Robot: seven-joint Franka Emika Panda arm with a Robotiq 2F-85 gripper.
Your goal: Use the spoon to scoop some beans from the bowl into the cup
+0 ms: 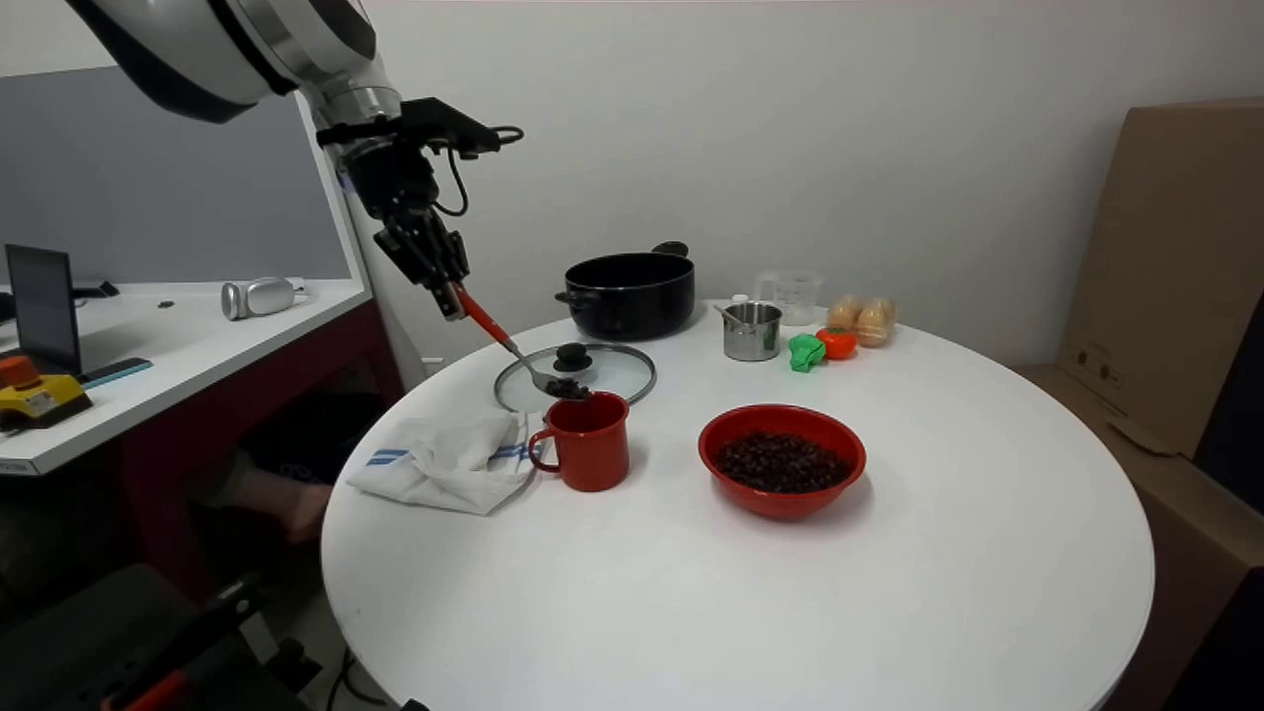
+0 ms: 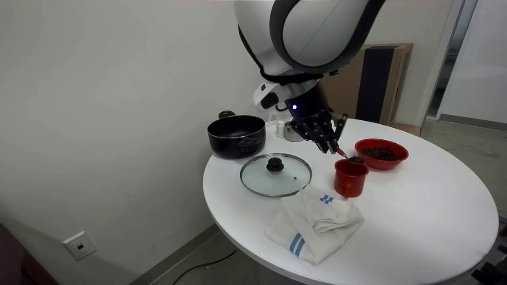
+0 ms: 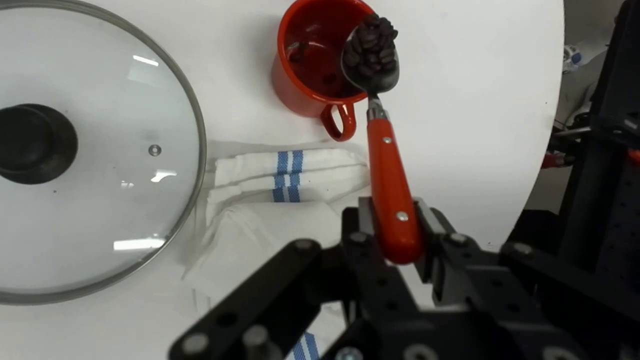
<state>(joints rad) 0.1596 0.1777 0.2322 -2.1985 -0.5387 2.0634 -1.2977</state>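
W/ gripper (image 3: 396, 220) clamped on spoon (image 3: 386, 155), tipping now cd spill beans (image 3: 372, 49) outside cup (image 1: 598, 449) b/c they look part past its rim.

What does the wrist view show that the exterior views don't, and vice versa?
Only the wrist view: two rivets on the spoon; dark spots I can't identify inside the red mug.

Only the exterior views: the red bowl, black pot and metal cup, among others.

Shared: the gripper holding the spoon, its beans, the mug, glass lid and striped towel.
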